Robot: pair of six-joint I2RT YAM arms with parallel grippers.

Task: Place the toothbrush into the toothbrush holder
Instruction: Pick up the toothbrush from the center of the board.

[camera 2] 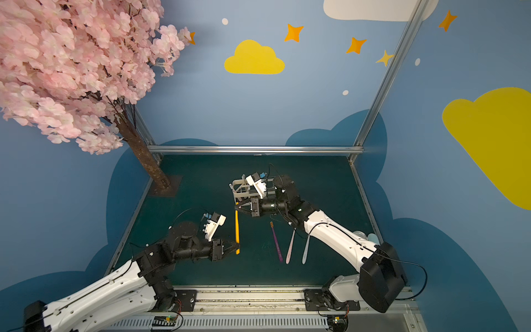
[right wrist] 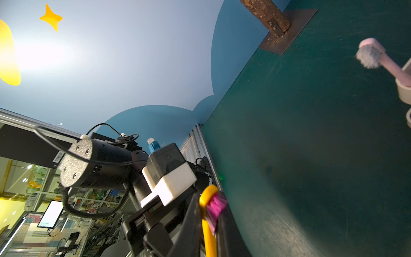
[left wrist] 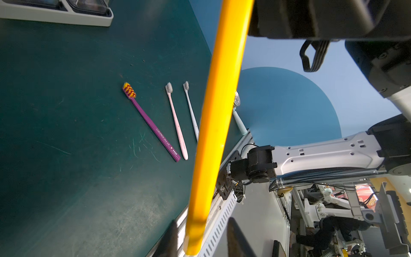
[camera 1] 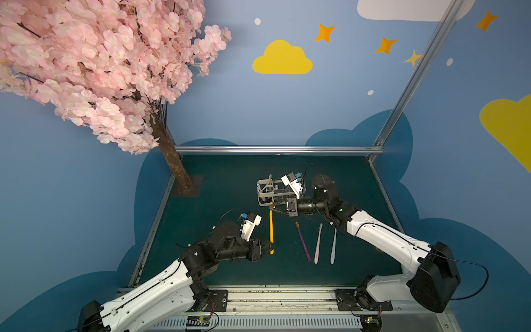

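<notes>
The right gripper (camera 1: 271, 204) is clamped on the bristle end of the yellow toothbrush (camera 1: 271, 230). The right wrist view shows the yellow head and magenta bristles pinched between its dark fingers (right wrist: 191, 222). That end sits at the robot-side edge of the toothbrush holder (camera 1: 263, 198), just beside its low white base; whether it touches the frame I cannot tell. From the holder the handle runs straight back toward the robot, raised off the green table (camera 1: 224, 267). The left gripper (camera 1: 272, 246) is at the handle's tip, the end farthest from the holder, with its jaws parted. In the left wrist view a gap shows on each side of the handle between the two fingers (left wrist: 172, 233), so they bracket the tip without pinching it.

A standing pink toothbrush (right wrist: 371, 53) leans out over the holder's rim. The right arm's white camera block (camera 1: 297, 188) overlaps the holder on the side away from the tree trunk (camera 1: 172, 163). Open mat lies between the holder and the trunk. Beyond the holder, well apart from it, runs the metal back rail (camera 1: 275, 149). On the robot's side of the holder, beside the yellow handle but apart from it, lie a purple toothbrush (camera 1: 303, 242), a loose pink toothbrush (camera 1: 318, 244) and a pale blue toothbrush (camera 1: 333, 247).
</notes>
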